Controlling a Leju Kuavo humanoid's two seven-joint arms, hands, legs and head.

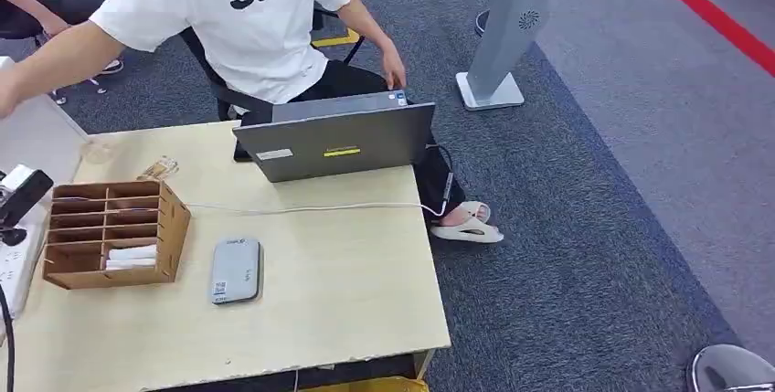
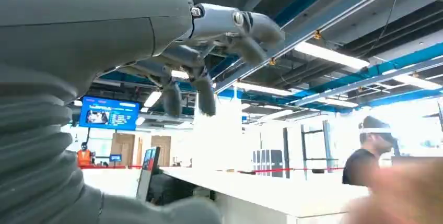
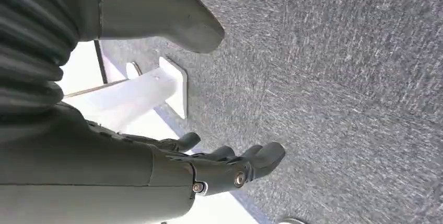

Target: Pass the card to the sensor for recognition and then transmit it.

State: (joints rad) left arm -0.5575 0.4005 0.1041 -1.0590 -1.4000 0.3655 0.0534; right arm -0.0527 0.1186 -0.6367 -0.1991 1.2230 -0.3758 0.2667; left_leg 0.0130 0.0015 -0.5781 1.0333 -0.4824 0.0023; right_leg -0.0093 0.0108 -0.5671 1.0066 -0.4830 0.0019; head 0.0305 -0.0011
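Observation:
A grey flat sensor (image 1: 236, 270) lies on the light wooden table (image 1: 347, 301). Just left of it stands a brown wooden organiser (image 1: 169, 227) with white cards (image 1: 131, 257) in a lower slot. My left hand (image 2: 209, 51) is raised toward the ceiling, fingers apart, and I see nothing in it. A blurred person's hand (image 2: 402, 192) is close to it. My right hand (image 3: 209, 166) hangs over the grey carpet with its fingers loosely extended and empty.
A person in a white shirt (image 1: 256, 17) sits behind a grey laptop (image 1: 338, 141), one arm (image 1: 55, 63) stretched out to the far left. A white cable (image 1: 302, 207) crosses the table. A power strip (image 1: 16, 269) lies at its left edge. A grey stand (image 1: 507, 26) is on the carpet.

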